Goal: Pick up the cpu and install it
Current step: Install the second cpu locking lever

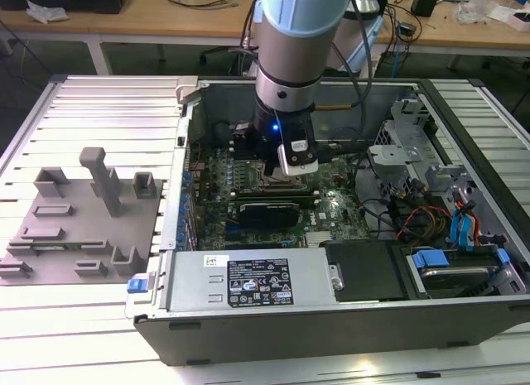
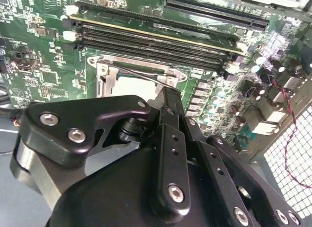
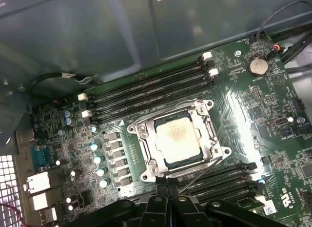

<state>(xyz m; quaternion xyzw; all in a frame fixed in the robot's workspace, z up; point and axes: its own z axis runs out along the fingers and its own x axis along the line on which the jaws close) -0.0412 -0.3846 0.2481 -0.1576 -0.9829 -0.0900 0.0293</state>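
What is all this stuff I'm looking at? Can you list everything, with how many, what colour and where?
Computer case: one, dark grey, lying open on the slatted metal table.
Motherboard: one, green, on the floor of the case.
cpu: one, pale silver, sitting in the metal-framed socket on the motherboard.
Memory slots: several, black, in rows on either side of the socket.
Power supply: one, silver with a black label, along the case's near wall in the exterior view.
Tray with upright blocks: one, grey, on the table at the exterior view's left.
Benches: wooden, behind the table.
Robot arm: one, silver and pale blue, reaching down into the case.
pincer: one, black, just above the socket's edge.
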